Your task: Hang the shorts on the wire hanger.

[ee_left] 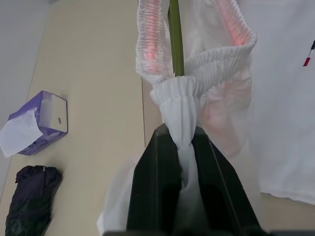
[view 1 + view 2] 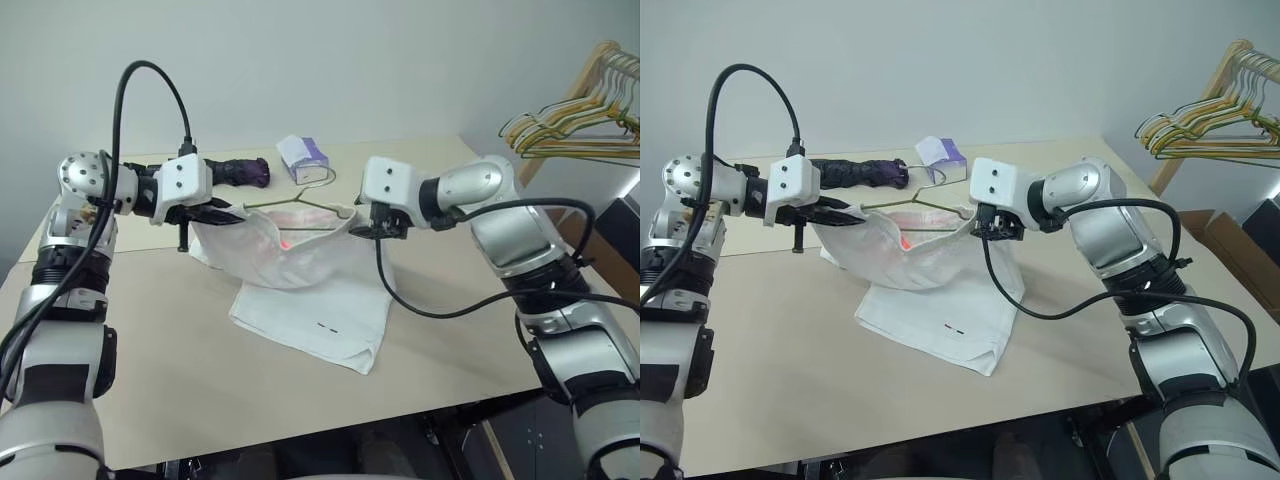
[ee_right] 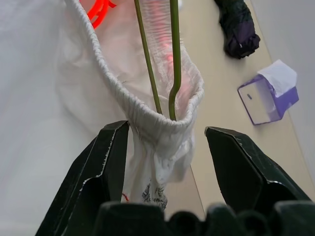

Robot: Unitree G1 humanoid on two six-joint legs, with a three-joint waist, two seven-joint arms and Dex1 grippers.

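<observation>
Beige table (image 2: 200,380) (shorts (image 2: 320,315), tissue box (image 2: 303,157))

The shorts (image 2: 300,270) hang between the two grippers above the table (image 2: 180,380), their lower part lying on the tabletop, with the hanger (image 2: 300,208) inside the waistband. The left gripper (image 1: 179,162) has one end of the waistband pinched between its jaws, while the other end sits in the gap of the right gripper (image 3: 165,147), whose jaws stand apart on either side of it. Beyond both jaws, further back on the table, lie a tissue box (image 2: 302,156) and, left of it, a folded umbrella (image 2: 235,171).
</observation>
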